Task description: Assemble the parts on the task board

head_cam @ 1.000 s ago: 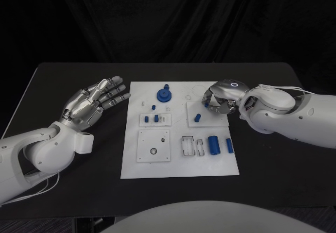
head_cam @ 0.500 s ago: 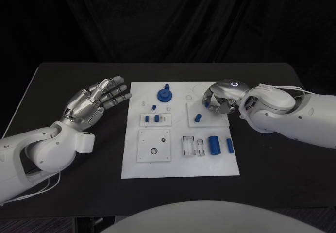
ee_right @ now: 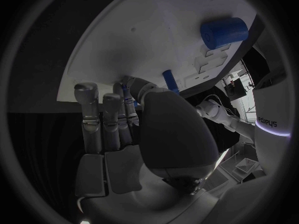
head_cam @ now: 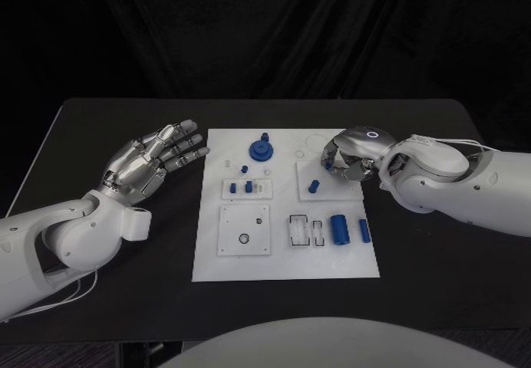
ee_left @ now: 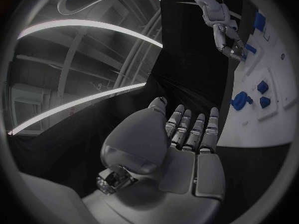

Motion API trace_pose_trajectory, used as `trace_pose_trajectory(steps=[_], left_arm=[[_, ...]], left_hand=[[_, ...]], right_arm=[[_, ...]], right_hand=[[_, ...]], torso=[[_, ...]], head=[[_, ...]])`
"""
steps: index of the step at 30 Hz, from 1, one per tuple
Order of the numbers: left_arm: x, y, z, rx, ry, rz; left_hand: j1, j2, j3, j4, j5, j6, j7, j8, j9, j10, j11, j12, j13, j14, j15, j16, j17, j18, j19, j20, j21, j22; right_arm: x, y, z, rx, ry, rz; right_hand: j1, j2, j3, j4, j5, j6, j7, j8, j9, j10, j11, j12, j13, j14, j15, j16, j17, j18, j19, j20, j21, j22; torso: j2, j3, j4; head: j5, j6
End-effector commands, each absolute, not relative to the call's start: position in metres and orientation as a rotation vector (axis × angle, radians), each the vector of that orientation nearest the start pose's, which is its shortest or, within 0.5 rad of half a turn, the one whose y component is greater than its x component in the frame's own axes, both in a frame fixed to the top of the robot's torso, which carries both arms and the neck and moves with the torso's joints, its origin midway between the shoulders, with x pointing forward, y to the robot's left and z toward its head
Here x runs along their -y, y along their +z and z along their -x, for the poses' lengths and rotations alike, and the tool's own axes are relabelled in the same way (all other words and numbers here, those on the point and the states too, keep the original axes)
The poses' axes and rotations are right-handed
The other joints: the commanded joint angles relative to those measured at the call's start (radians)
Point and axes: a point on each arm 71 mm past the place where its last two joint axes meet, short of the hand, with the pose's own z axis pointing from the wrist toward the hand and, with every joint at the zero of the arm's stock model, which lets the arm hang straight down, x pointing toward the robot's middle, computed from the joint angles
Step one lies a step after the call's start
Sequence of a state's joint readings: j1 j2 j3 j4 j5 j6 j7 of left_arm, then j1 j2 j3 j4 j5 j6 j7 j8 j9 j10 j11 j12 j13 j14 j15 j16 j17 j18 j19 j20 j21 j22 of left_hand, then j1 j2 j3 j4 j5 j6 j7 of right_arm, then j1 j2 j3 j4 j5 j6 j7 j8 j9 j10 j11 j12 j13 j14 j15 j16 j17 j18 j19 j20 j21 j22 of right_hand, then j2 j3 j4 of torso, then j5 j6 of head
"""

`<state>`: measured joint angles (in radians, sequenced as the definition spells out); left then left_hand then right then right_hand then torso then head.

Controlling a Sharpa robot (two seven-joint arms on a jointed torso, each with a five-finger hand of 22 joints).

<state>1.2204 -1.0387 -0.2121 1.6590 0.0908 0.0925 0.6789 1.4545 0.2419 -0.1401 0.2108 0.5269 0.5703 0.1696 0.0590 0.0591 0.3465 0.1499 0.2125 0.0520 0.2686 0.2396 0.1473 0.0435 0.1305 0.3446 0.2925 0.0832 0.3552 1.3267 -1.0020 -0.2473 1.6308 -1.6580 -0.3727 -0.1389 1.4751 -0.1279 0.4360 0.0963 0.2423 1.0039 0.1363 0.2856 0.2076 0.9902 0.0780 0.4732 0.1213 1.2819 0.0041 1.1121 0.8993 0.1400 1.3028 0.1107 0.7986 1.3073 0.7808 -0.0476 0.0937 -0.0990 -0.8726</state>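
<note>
We are holding our left hand (head_cam: 153, 159) flat and spread just off the left edge of the task board (head_cam: 285, 261), fingers apart and gripping nothing, hovering above the black table (head_cam: 443, 253). Our right hand (head_cam: 345, 157) is curling over the board's far right corner, fingertips down at a small blue part (ee_right: 124, 86); whether they are pinching it we cannot tell. On the board, a blue gear piece (head_cam: 260, 148) is sitting near the far edge, a short blue peg (head_cam: 313, 185) is lying just beside the right hand, and two blue cylinders (head_cam: 338, 229) are lying toward the near right
</note>
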Motion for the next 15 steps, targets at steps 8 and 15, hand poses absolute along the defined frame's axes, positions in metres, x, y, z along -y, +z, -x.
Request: trace_pose_trajectory(steps=[8, 15], left_arm=[[-0.2518, -0.1957, -0.4298, -1.314, -2.012, 1.086], [-0.2517, -0.1966, -0.4306, -1.321, -2.007, 1.089]], left_hand=[[0.014, -0.001, 0.011, -0.005, 0.006, 0.002, 0.003, 0.006, 0.0, 0.005, 0.003, 0.006, 0.001, 0.002, 0.002, 0.006, 0.001, -0.009, 0.006, 0.0, 0.006, -0.003], [0.017, -0.003, 0.015, -0.01, 0.006, 0.001, 0.004, 0.005, 0.0, 0.004, 0.004, 0.006, 0.001, 0.001, 0.003, 0.007, 0.001, -0.011, 0.007, 0.0, 0.006, -0.004]], right_arm=[[0.244, -0.1846, -0.4505, -1.586, 0.48, 0.35], [0.2439, -0.1806, -0.4481, -1.568, 0.487, 0.341]], right_hand=[[0.0, 0.008, -0.008, -0.001, -0.006, 0.011, -0.004, 0.008, 0.007, 0.01, -0.003, 0.002, 0.002, 0.007, -0.003, 0.005, 0.003, -0.007, 0.007, -0.006, 0.007, 0.088], [-0.001, 0.007, -0.009, -0.001, -0.006, 0.011, -0.004, 0.007, 0.008, 0.01, -0.003, 0.001, 0.002, 0.007, -0.003, 0.005, 0.003, -0.007, 0.007, -0.006, 0.007, 0.087]], torso=[[0.0, 0.0003, -0.0005], [0.0, 0.0001, -0.0008]], head=[[0.018, 0.0], [0.028, 0.0]])
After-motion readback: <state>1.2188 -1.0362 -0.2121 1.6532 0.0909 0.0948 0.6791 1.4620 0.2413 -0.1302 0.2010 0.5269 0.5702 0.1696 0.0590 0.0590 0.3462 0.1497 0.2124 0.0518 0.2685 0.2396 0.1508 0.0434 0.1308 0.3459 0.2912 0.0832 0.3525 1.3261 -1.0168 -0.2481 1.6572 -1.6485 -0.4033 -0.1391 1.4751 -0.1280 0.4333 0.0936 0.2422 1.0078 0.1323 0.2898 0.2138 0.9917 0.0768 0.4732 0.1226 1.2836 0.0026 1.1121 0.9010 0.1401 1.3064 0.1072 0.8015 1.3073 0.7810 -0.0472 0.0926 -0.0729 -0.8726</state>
